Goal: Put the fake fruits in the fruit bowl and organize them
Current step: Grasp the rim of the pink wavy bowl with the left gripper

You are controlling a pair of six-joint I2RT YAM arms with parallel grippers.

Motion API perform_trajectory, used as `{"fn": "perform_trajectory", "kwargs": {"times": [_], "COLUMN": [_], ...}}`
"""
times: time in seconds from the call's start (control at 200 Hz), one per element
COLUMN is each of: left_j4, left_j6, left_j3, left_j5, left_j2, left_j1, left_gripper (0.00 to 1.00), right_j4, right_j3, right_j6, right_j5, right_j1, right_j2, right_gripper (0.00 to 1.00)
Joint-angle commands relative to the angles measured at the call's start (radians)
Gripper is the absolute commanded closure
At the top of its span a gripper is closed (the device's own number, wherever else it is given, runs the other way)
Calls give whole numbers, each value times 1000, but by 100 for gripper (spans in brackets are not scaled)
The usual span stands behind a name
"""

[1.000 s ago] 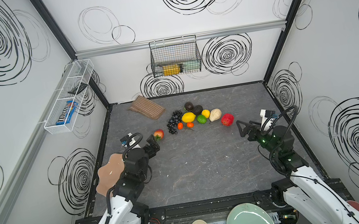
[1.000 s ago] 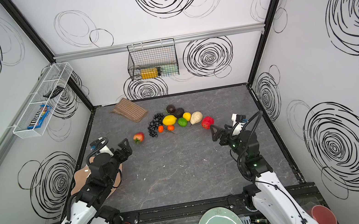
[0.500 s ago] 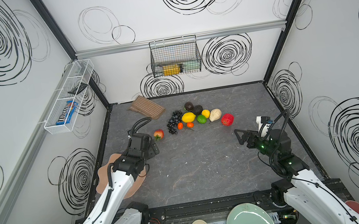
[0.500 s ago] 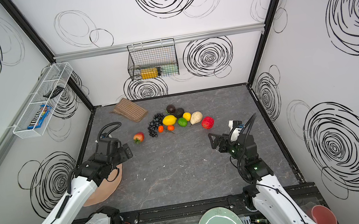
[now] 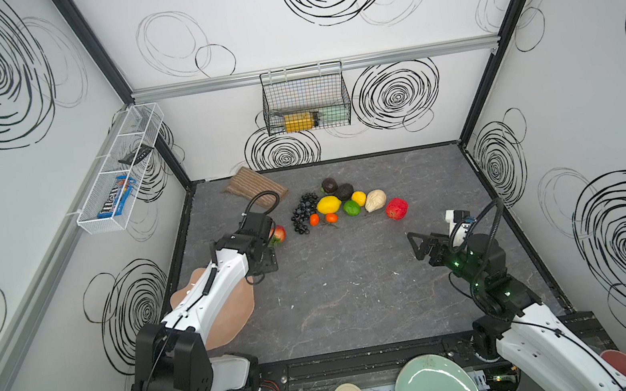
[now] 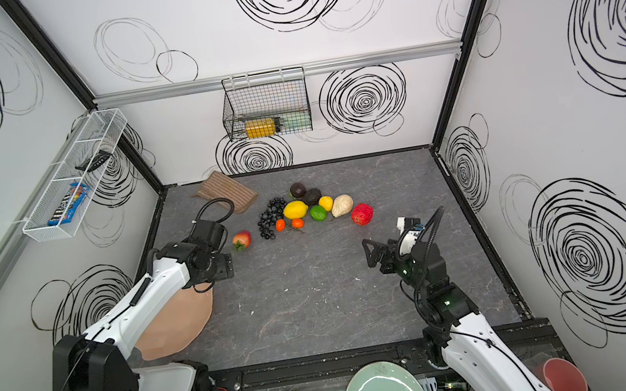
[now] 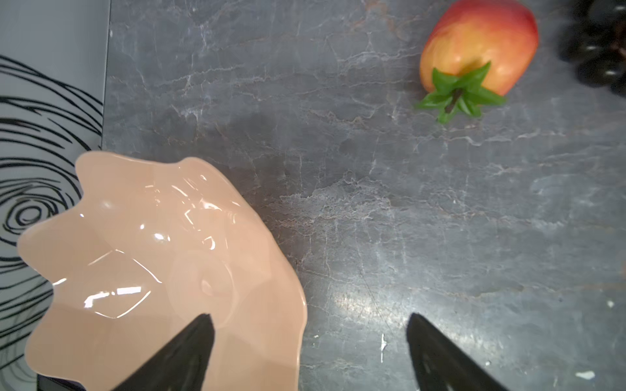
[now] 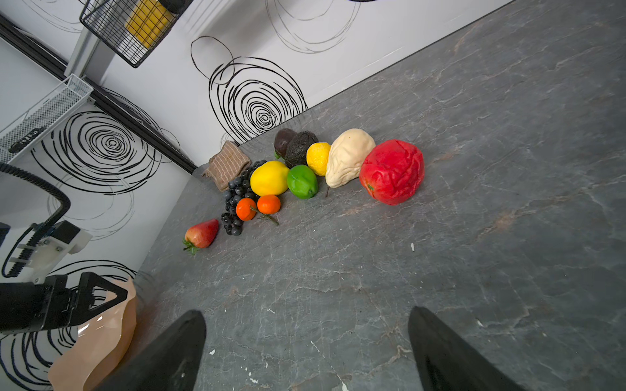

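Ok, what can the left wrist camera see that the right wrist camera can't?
Only the left wrist view: the glossy inside of the fruit bowl, with no fruit in it. Only the right wrist view: the red apple, lemon, lime, tangerines, avocados and folded cloth. Both: the strawberry, the grapes, the bowl and the grey table.

In a top view, a wide peach-pink fruit bowl (image 6: 185, 323) sits on a grey marbled bench (image 6: 318, 296), partly hidden beneath the white left arm (image 6: 141, 298). The left gripper (image 6: 225, 266) hangs at the bowl's far edge. Just beyond the bowl lies a strawberry (image 6: 241, 239). Farther beyond it, and to the bowl's right, fruits cluster together: a dark grape bunch (image 6: 270, 217), a lemon (image 6: 295, 209), tangerines (image 6: 297, 222), a lime (image 6: 318, 213), avocados (image 6: 312, 196), a beige fruit (image 6: 342, 205) and a red apple (image 6: 362, 214). The right gripper (image 6: 375, 256) hovers well to the bowl's right, above the bench.
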Motion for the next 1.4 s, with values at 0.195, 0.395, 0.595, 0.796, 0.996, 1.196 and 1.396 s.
{"fn": "perform_trajectory", "kwargs": {"times": [0.195, 0.395, 0.595, 0.796, 0.996, 1.196, 1.396], "left_j4": [-55, -42, -35, -26, -31, -36, -59], "left_j6": [14, 14, 17, 14, -7, -36, -83], "left_j3": [30, 32, 34, 32, 32, 29, 26], "left_j5": [-75, -92, -134, -133, -138, -140, -139], "left_j2": [131, 189, 235, 239, 215, 196, 161], "left_j1": [6, 4, 5, -13, -74, -111, -223], "left_gripper": [28, 41, 55, 68, 77, 84, 87], "right_j4": [-42, -52, -53, -65, -85, -103, -128], "right_j3": [-2, -3, -9, 5, 28, 40, 65], "right_j6": [-29, -30, -29, -27, -25, -28, -41], "right_j5": [62, 67, 68, 71, 74, 92, 115], "right_j1": [36, 39, 42, 40, 38, 34, 31], "right_j2": [-33, -41, -40, -37, -41, -49, -48], "right_gripper": [3, 3, 3, 3, 3, 3, 3]}}
